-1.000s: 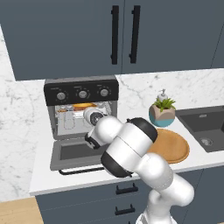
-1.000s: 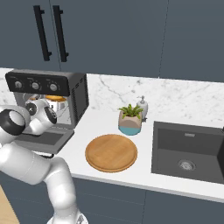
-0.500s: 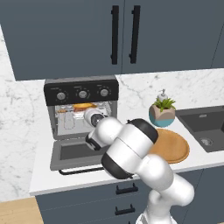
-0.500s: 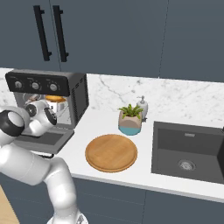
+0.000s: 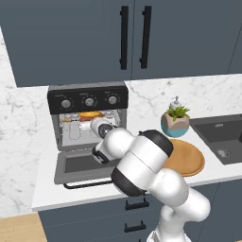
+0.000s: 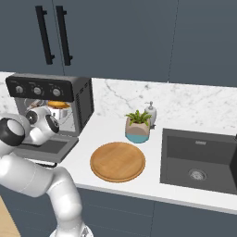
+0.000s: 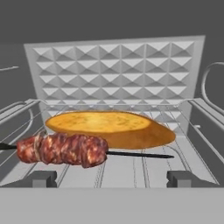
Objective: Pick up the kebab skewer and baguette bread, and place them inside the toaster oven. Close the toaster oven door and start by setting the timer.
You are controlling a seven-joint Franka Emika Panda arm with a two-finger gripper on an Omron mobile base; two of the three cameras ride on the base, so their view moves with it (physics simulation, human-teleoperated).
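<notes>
The toaster oven (image 5: 88,97) stands on the counter with its door (image 5: 78,164) folded down flat. In the hand view, the golden baguette bread (image 7: 109,127) lies across the wire rack inside. The kebab skewer (image 7: 62,149) rests just in front of it, its meat chunks toward the left. My gripper (image 7: 112,179) is at the oven's mouth, open, and both fingertips (image 7: 40,178) stand wide apart short of the skewer with nothing between them. From the left base view the hand (image 5: 100,126) reaches into the opening above the door; the baguette (image 6: 59,105) shows as an orange strip inside.
A round wooden plate (image 6: 117,161) lies on the counter right of the oven. Behind it are a potted plant (image 6: 138,127) and a soap dispenser (image 6: 150,113). A dark sink (image 6: 199,159) sits at the far right. Cabinet doors hang above.
</notes>
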